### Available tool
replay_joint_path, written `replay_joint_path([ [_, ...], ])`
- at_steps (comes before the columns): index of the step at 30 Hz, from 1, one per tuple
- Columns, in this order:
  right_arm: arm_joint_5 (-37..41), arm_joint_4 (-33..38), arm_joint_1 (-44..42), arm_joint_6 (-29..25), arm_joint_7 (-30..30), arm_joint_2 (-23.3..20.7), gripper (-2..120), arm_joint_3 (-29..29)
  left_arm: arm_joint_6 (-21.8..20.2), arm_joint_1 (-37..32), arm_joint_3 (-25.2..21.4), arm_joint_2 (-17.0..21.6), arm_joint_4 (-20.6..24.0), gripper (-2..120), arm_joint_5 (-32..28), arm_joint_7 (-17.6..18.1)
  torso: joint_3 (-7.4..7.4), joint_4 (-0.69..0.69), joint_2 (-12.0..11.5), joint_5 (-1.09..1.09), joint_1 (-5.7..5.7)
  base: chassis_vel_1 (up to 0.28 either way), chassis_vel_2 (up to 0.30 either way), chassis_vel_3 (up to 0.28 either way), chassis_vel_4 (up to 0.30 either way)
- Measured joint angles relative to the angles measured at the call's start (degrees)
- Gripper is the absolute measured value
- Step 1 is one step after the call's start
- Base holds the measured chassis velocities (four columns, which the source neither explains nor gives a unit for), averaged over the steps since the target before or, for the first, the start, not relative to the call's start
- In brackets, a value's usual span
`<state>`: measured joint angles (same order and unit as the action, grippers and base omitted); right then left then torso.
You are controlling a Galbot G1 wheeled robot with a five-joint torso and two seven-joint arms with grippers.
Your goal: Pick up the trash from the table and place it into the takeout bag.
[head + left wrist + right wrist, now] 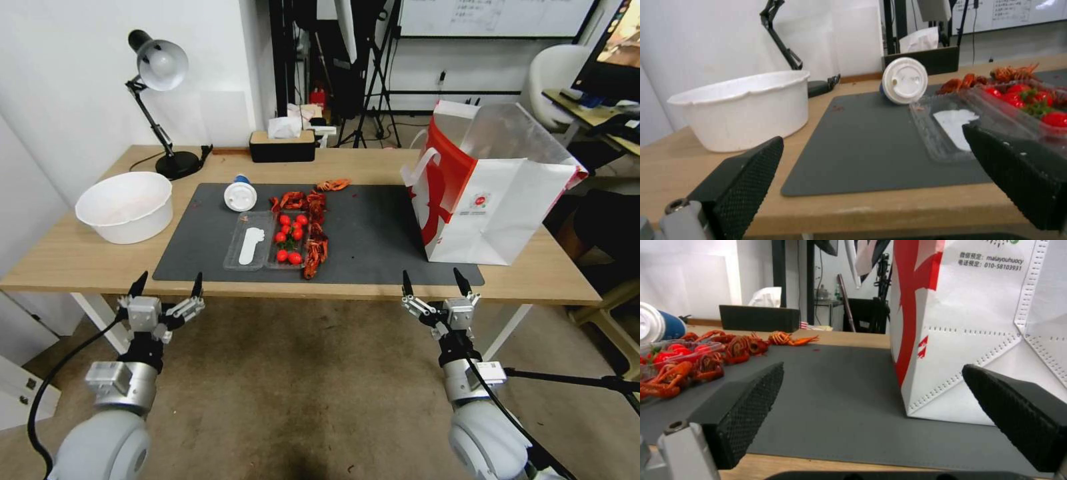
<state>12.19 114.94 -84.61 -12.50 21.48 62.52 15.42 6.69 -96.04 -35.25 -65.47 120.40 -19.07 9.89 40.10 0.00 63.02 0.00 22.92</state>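
Observation:
On the dark mat (373, 227) of the table (87, 257), a white-lidded blue cup (240, 196) (905, 80) lies on its side. Beside it are an open clear plastic box (252, 248) holding red cherry tomatoes (291, 238) and a scatter of red crayfish shells (313, 227) (729, 350). The takeout bag (500, 200) (978, 323) stands upright and open at the mat's right end. My left gripper (169, 283) (871, 140) hangs open just before the table's front edge, facing the box. My right gripper (433, 280) (875, 368) is open at the front edge, facing the bag's left corner.
A big white bowl (125, 207) (742, 106) sits on the wood left of the mat. A black desk lamp (160, 67) and a black tissue box (282, 145) stand along the far edge. Bare mat lies between the shells and the bag.

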Motion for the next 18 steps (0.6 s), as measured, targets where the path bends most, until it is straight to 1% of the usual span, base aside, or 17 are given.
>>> replay_joint_path([
  [4, 0.0, 0.0, 0.1, 0.0, 0.0, 0.1, 100, -0.1, 1.0, 0.1, 0.4, -0.3, -1.5, 100, 0.1, -0.1, 0.00, 0.00, 0.0, 0.00, 0.00, 0.000, 0.000, 0.000, 0.000],
  [16, 0.0, -0.1, 0.0, 0.0, 0.0, 0.1, 100, -0.1, 1.8, 0.5, 0.6, -0.2, -2.6, 100, 0.0, -0.4, 0.00, -0.01, 0.0, 0.00, 0.00, 0.000, 0.000, 0.000, 0.000],
  [18, -0.1, -0.1, -0.1, 0.0, 0.0, 0.1, 100, -0.1, 2.5, 0.9, 0.8, -0.1, -3.3, 100, -0.1, -1.2, 0.00, 0.00, 0.0, 0.00, 0.00, 0.000, 0.000, 0.000, 0.000],
])
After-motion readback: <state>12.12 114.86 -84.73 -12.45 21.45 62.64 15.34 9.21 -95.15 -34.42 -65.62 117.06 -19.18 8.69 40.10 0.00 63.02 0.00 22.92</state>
